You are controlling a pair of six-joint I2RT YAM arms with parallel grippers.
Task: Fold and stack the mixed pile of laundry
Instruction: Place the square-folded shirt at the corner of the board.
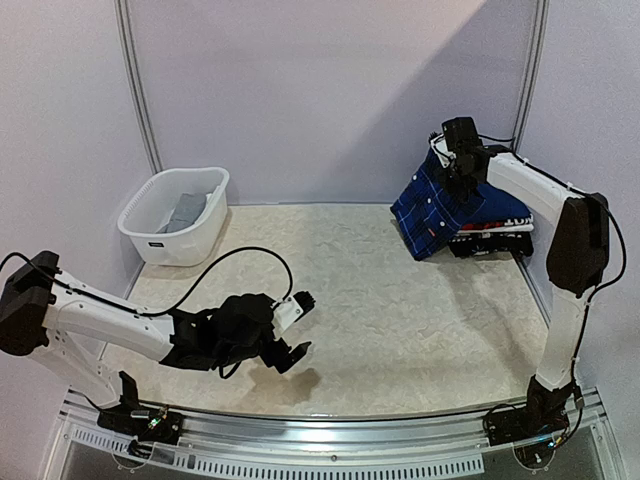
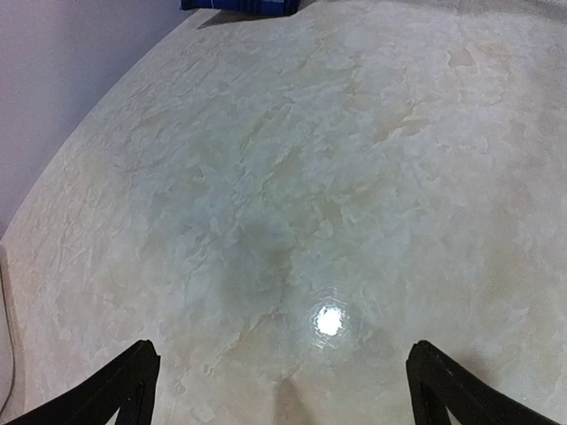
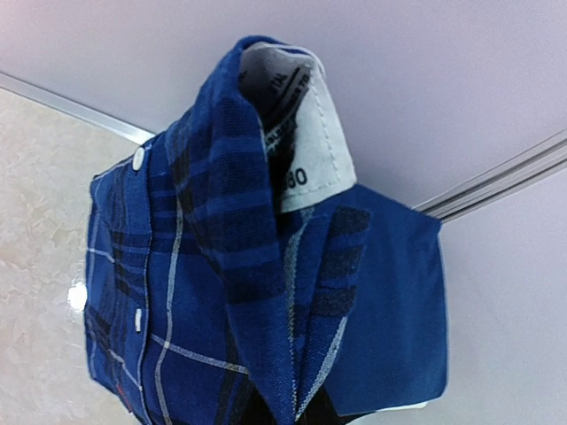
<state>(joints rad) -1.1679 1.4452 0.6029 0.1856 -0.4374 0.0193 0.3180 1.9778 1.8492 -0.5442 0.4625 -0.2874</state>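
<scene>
My right gripper (image 1: 458, 175), clamped shut on the folded blue plaid shirt (image 1: 428, 212), hangs it against the folded stack (image 1: 497, 232); nearly placed, I judge. My left gripper (image 1: 299, 326) gapes empty, well apart from the stack. A grey garment (image 1: 187, 210) in the basket (image 1: 150, 228) is not yet folded.

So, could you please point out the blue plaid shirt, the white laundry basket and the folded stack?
blue plaid shirt (image 1: 430, 212), top external view, on its hanging front panel.
white laundry basket (image 1: 190, 242), top external view, on its near outer wall.
folded stack (image 1: 490, 245), top external view, on its dark lower layer.
</scene>
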